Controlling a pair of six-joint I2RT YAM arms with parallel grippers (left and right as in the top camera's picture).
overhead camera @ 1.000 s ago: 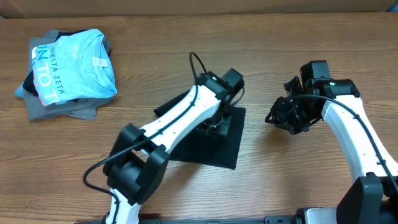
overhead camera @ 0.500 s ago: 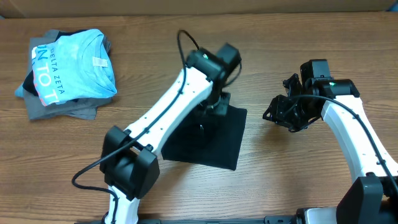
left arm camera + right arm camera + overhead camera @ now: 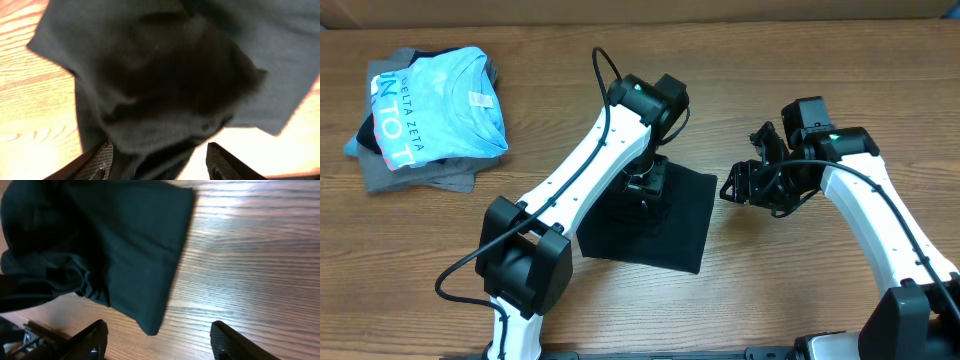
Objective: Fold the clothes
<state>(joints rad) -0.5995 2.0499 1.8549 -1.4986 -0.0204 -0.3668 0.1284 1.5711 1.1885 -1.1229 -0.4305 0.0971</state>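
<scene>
Way off to the left of the black garment (image 3: 665, 230) sits the pile (image 3: 420, 165) that's already folded, light blue tee (image 3: 450, 105) on top, so I reckon the black one is the last piece.

My left pincer (image 3: 645, 188) is right over the garment's far edge. From the wrist view its fingers are spread apart with a lump of cloth bunched up between them, not clamped on it as far as I can tell. The garment itself lies flat-ish on the bench (image 3: 820, 300) as a rough rectangle, rumpled only around that spot.

Just off the garment's right edge my right pincer (image 3: 738, 188) hangs with its fingers wide apart, holding nothing.

My guess: I'm mid-fold. Next I'd need a proper grip on an edge on each side of the garment, smooth out the bunch, then fold it over.
</scene>
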